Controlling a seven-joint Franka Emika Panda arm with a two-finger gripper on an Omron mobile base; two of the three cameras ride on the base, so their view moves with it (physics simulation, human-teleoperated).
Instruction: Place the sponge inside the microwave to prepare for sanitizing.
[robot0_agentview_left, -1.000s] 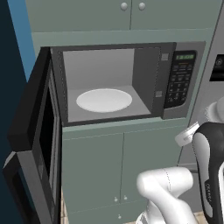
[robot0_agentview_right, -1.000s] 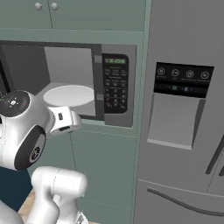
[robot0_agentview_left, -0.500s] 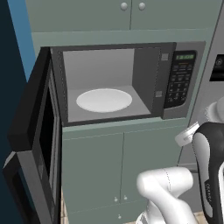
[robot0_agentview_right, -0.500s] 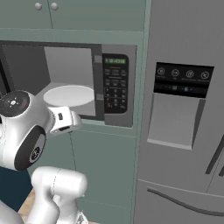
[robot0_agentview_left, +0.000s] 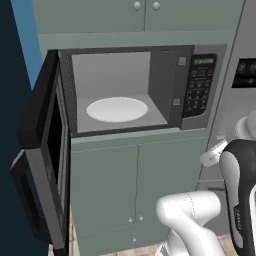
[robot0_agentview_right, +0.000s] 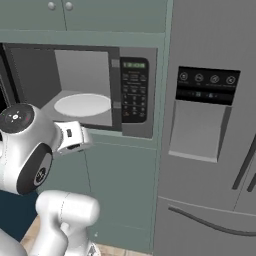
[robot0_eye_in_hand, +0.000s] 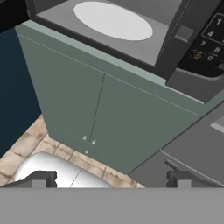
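While the microwave (robot0_agentview_left: 135, 90) door hangs wide, baring its white plate (robot0_agentview_left: 117, 109) for loading, gripper (robot0_eye_in_hand: 111, 178) jaws stand apart, holding nothing; sponge's whereabouts I cannot tell

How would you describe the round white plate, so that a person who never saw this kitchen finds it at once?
Start at the tall grey refrigerator; directly to its left, the black-fronted microwave sits in the green cabinets, its door swung wide open. On its pale grey cavity floor lies the plate. It is the only round white thing there, flat and bare.
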